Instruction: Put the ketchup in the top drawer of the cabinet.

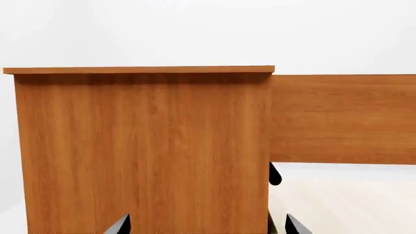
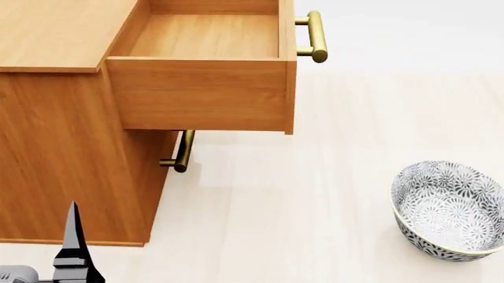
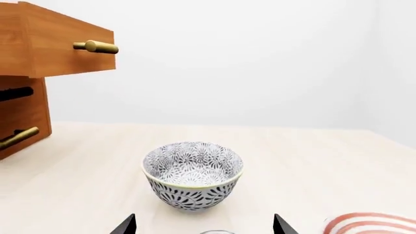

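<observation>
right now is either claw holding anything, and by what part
Nothing is held. The left claw and the right claw both stand open with nothing between their tips.

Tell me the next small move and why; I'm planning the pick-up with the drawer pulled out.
Probably lower the right gripper: its fingers are spread, and a silver-grey rim at the frame edge, possibly the ketchup, peeks between them. The top drawer already stands open and looks empty.
</observation>
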Available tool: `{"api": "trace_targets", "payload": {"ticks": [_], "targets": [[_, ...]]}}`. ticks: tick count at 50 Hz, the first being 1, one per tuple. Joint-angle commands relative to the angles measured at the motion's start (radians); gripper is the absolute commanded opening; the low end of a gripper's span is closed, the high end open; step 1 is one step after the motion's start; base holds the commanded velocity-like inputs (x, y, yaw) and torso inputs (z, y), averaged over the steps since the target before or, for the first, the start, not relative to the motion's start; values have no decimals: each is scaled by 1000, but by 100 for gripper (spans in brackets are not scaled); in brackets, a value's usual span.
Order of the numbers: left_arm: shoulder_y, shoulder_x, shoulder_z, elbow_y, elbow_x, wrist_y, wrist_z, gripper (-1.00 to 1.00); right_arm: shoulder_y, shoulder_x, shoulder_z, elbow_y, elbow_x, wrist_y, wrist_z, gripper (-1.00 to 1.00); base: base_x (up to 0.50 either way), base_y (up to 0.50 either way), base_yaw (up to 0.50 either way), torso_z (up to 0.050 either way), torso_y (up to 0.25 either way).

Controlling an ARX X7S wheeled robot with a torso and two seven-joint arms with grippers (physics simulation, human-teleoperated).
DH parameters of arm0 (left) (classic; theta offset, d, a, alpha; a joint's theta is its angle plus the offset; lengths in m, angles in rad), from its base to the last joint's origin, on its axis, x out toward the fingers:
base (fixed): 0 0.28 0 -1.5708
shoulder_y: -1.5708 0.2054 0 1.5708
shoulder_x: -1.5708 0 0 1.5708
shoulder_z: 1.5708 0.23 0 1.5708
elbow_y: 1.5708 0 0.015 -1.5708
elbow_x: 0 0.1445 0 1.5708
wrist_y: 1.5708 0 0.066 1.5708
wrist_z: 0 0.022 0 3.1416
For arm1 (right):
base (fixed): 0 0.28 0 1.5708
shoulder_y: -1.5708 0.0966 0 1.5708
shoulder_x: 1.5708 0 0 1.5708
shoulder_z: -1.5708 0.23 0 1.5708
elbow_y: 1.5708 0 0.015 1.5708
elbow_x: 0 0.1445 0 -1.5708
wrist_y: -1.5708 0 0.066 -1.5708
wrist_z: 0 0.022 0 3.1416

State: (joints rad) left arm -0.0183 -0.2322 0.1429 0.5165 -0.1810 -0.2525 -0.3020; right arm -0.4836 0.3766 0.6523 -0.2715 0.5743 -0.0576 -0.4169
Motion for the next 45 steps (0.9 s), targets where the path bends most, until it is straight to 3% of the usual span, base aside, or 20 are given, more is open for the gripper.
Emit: {"api": "trace_targets", "payload": {"ticks": [1, 45], "targets": [[-3, -9, 4, -5, -8, 0, -12, 100, -9, -26, 9, 23, -15, -22, 4, 100, 0, 0, 0, 0, 0], [-12, -28, 24, -41, -29, 26, -36, 100, 119, -47, -87, 185, -105, -43, 26, 100, 0, 0, 0, 0, 0]]}}
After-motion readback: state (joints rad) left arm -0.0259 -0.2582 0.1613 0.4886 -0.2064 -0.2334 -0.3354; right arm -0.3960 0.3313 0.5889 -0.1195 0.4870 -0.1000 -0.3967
